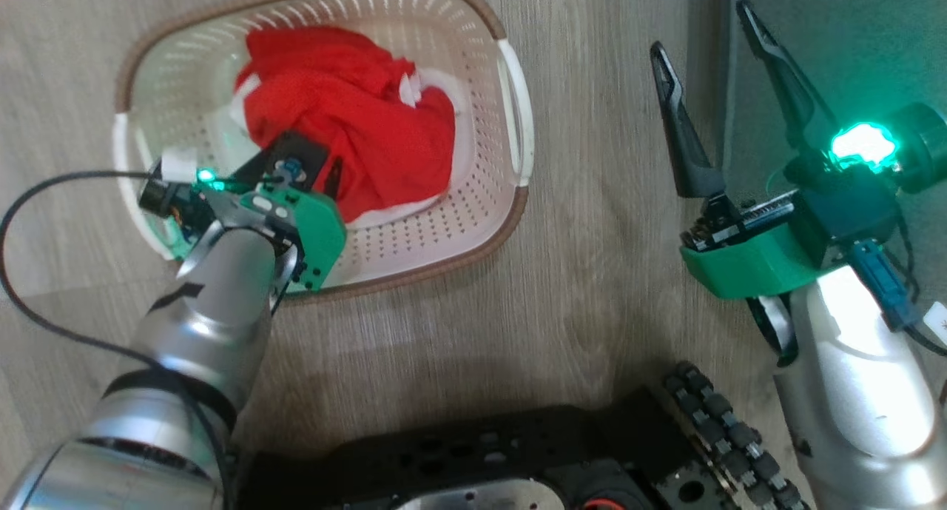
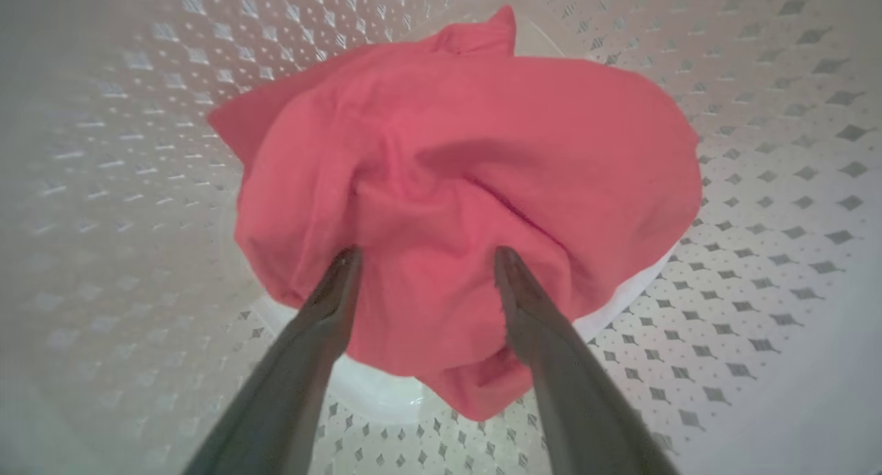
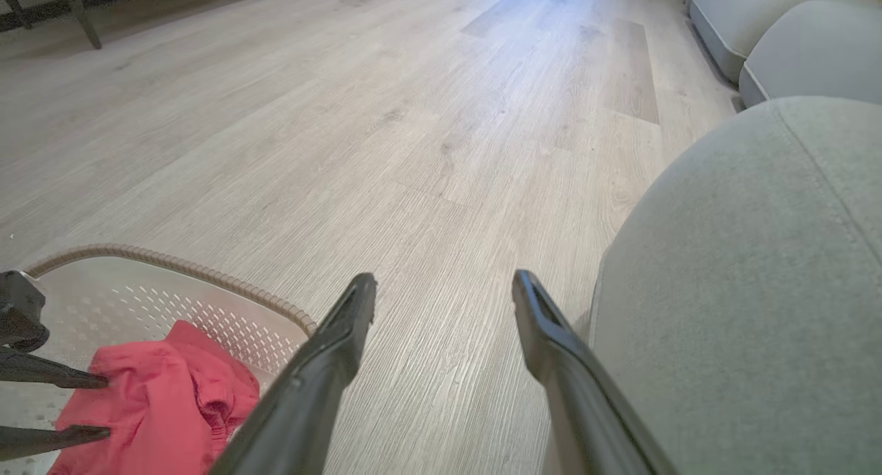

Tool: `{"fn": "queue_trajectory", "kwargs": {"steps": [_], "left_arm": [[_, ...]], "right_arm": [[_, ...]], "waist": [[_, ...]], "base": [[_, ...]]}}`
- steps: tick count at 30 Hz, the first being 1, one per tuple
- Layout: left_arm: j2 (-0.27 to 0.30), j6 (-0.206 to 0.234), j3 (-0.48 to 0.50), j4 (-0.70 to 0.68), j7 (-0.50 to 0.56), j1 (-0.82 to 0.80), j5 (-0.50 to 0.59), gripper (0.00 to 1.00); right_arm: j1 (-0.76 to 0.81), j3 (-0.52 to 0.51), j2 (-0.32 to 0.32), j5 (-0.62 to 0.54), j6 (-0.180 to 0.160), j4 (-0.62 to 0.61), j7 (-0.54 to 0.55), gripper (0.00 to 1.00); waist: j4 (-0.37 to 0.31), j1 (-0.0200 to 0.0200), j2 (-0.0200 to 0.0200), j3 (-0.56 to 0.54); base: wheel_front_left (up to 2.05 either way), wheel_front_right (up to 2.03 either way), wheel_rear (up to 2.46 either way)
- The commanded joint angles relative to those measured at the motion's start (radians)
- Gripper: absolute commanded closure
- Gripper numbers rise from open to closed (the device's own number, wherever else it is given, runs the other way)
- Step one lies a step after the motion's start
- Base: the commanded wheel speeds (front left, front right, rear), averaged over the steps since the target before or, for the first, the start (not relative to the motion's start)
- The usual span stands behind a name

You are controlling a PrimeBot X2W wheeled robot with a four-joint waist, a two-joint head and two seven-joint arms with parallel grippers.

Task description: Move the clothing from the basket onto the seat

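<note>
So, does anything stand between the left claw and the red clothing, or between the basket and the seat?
Nothing visible blocks the open left claw: its fingers are above the red fabric clothing inside the cream perforated plastic basket. Toward the grey-green upholstered seat lies wooden floor; the open right claw hovers there.

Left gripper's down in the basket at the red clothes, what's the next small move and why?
Probably lower the left gripper to the bright red soft fabric clothing: its open fingers are still above it, not yet touching it, inside the cream perforated plastic basket, and nothing is gripped yet.
</note>
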Motion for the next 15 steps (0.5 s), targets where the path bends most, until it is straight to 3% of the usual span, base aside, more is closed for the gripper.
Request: {"fn": "queue_trajectory", "kwargs": {"steps": [1, 15], "left_arm": [[0.022, 0.007, 0.01, 0.002, -0.01, 0.011, 0.004, 0.0], [0.036, 0.031, -0.015, 0.069, 0.041, -0.065, -0.003, 0.0]], "right_arm": [[0.023, 0.021, 0.003, 0.0, 0.0, -0.037, -0.008, 0.0], [0.034, 0.038, 0.019, 0.004, 0.0, -0.079, -0.008, 0.0]], "waist": [[-0.018, -0.0002, 0.0, 0.048], [-0.074, -0.0002, 0.0, 0.123]], "base": [[0.0, 0.0, 0.0], [0.0, 0.0, 0.0]]}}
